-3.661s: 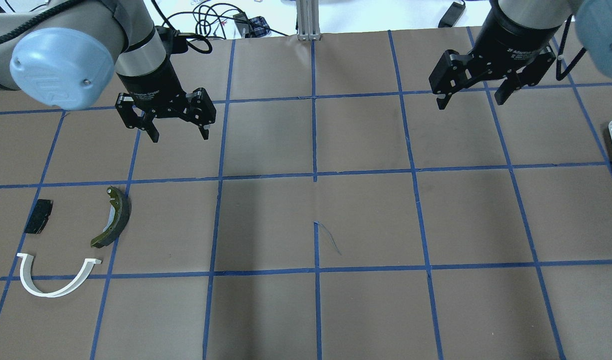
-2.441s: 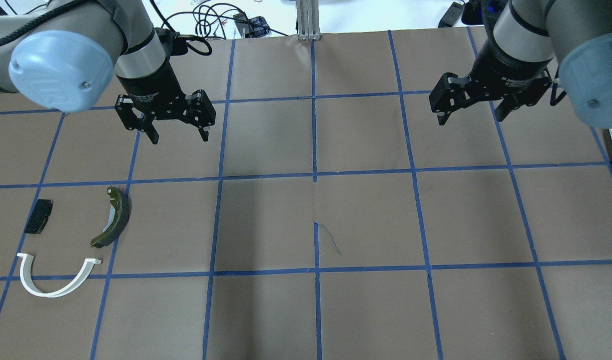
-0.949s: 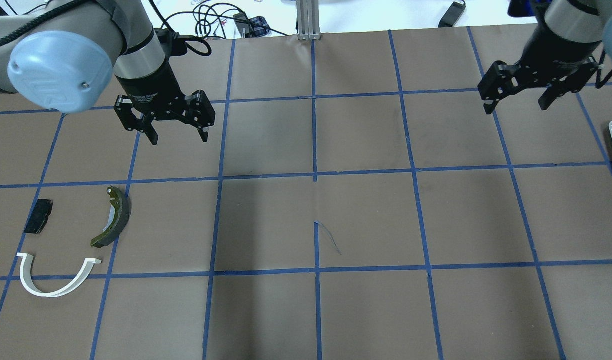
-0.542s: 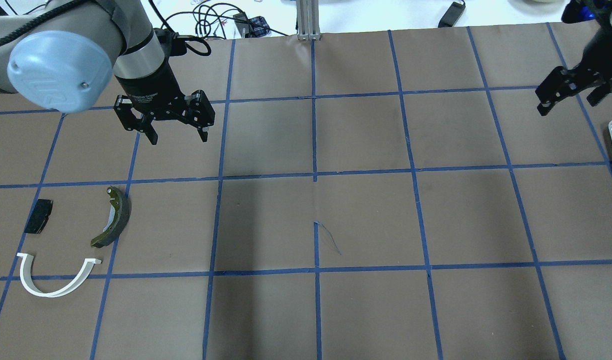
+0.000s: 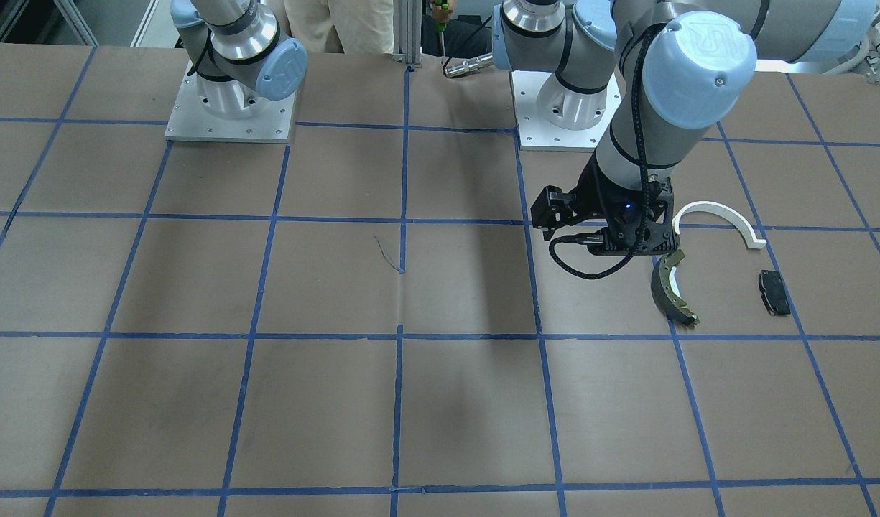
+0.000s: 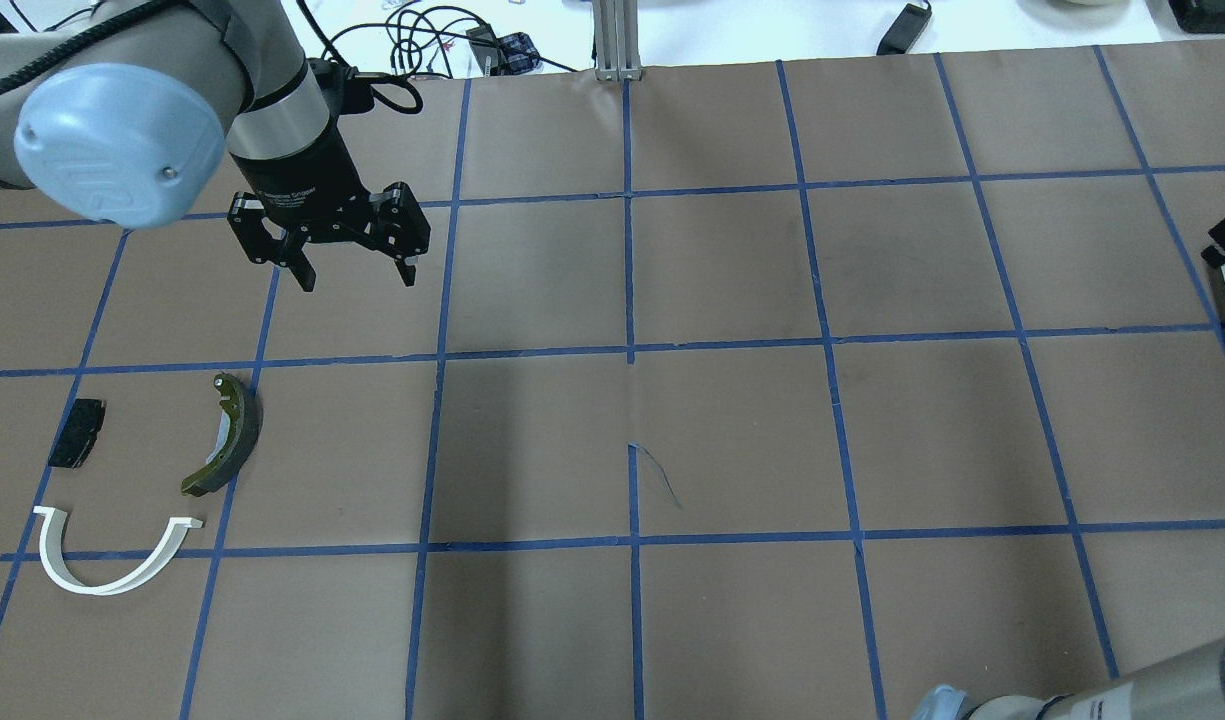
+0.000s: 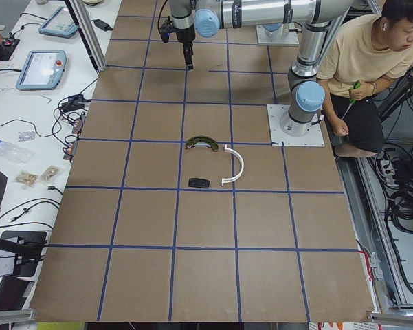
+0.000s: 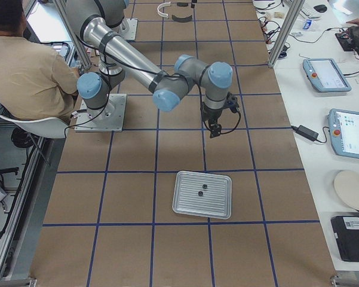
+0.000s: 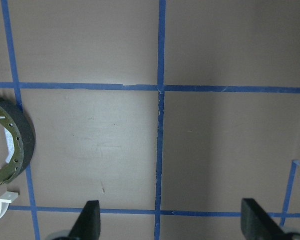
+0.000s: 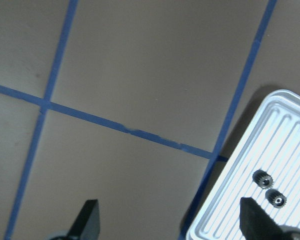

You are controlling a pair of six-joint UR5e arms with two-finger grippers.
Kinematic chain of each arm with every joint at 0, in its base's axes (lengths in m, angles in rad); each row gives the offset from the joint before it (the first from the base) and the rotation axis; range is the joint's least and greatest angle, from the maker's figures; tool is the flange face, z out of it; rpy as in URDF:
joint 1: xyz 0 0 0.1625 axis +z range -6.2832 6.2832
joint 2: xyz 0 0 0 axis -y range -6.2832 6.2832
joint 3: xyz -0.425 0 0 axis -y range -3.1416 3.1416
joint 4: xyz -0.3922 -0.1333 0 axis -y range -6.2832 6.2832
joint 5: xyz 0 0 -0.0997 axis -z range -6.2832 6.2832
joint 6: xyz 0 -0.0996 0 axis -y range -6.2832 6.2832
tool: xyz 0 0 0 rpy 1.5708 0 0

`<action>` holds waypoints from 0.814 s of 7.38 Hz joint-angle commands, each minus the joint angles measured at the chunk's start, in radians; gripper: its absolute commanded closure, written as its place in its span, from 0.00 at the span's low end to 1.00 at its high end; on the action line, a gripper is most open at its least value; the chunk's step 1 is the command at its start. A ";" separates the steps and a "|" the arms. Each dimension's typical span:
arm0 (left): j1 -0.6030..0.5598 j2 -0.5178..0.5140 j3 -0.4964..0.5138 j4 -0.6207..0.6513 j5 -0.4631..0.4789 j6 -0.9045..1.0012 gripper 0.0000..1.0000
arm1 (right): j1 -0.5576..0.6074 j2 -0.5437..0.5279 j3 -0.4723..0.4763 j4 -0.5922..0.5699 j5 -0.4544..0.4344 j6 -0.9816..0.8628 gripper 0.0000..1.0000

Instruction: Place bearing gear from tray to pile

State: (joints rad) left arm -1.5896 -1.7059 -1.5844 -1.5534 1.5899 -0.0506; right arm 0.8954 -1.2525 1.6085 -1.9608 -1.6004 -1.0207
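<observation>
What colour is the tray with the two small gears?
The tray is silver ribbed metal, clearest in the right wrist-mounted view.

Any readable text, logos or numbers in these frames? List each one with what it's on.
"Adaptive Gripper": white print on the black body of the left gripper; blurred, only roughly legible.
"UR": stylised logo embossed on the blue joint cap.
Teach pendant screens: content too small to read.
White label on the black case at the side desk: too small to read.
Tray, gears and pile parts: no markings visible.
</observation>
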 commanded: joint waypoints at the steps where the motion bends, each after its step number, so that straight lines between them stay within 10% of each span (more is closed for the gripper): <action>1: 0.000 0.011 -0.015 0.003 -0.001 0.000 0.00 | -0.087 0.129 -0.040 -0.098 0.002 -0.241 0.00; 6: 0.000 0.011 -0.016 0.010 -0.001 0.006 0.00 | -0.148 0.315 -0.113 -0.179 -0.001 -0.533 0.00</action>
State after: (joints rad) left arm -1.5882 -1.6951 -1.5999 -1.5434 1.5892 -0.0456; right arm 0.7512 -0.9648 1.4967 -2.1376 -1.6037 -1.4789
